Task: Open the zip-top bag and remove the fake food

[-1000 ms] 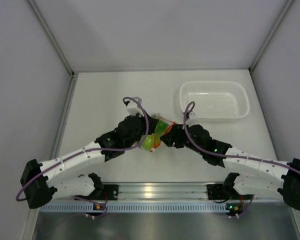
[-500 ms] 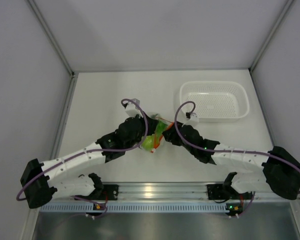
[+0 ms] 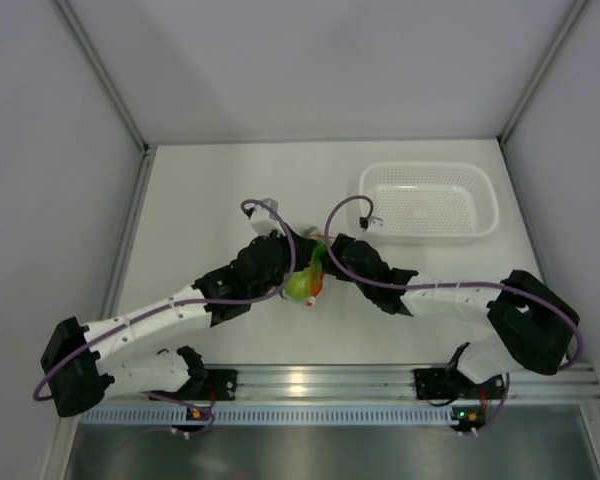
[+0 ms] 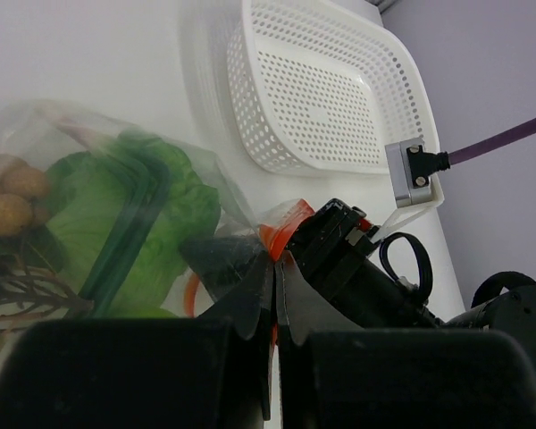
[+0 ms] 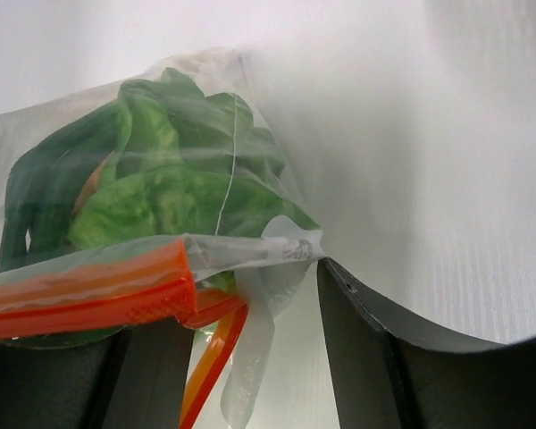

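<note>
Swung inward, our right fingers (image 5: pixel 366 357) gape astride the clear crinkly zip-top bag's (image 5: pixel 161 179) orange strip (image 5: pixel 89 290); left fingers (image 4: pixel 308 317) clamp it.

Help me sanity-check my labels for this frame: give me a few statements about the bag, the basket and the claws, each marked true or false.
1. The white perforated basket holds the lettuce. False: the basket is empty; the lettuce is inside the zip-top bag.
2. The left claw is shut on the bag's clear film. True.
3. The bag's zip strip is blue. False: it is orange-red.
4. The brown balls lie in the bag beside the lettuce. True.
5. The right claw is far from the bag. False: its open jaws flank the bag's corner by the zip strip.
</note>
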Motion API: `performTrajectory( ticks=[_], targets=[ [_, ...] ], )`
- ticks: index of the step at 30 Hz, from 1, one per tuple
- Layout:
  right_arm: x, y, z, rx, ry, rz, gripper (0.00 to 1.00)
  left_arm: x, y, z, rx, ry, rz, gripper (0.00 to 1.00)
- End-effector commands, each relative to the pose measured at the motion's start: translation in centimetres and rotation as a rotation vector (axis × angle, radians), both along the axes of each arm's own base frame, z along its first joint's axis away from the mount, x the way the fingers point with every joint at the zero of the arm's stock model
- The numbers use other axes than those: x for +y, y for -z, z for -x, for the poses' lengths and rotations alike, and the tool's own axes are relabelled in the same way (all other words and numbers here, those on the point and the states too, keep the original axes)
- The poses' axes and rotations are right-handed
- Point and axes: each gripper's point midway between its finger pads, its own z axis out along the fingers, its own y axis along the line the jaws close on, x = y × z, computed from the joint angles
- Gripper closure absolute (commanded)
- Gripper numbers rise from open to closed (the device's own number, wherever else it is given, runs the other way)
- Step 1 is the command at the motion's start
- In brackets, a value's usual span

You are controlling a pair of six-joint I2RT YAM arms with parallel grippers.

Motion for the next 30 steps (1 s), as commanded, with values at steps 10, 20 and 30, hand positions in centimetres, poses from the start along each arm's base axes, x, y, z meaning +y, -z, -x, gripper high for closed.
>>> performTrajectory(
  ticks=[10,20,30],
  targets=[
    [-5.1,3.3,0.7,0.091,0.063,0.218,0.61,2.9,-1.3,-1.7,-0.087,-0.178,0.02,1.0],
    [-8.2,2.9,2.5,0.092,0.017,0.299,0.68,5.0,-0.8,-2.2,-0.105,-0.27,-0.007,1.0],
    [-10.2,-2.4,3.8,0.064,-0.051,0.349,0.74,0.4,-1.8,-1.7,-0.139,-0.052,-0.091,1.0]
  ],
)
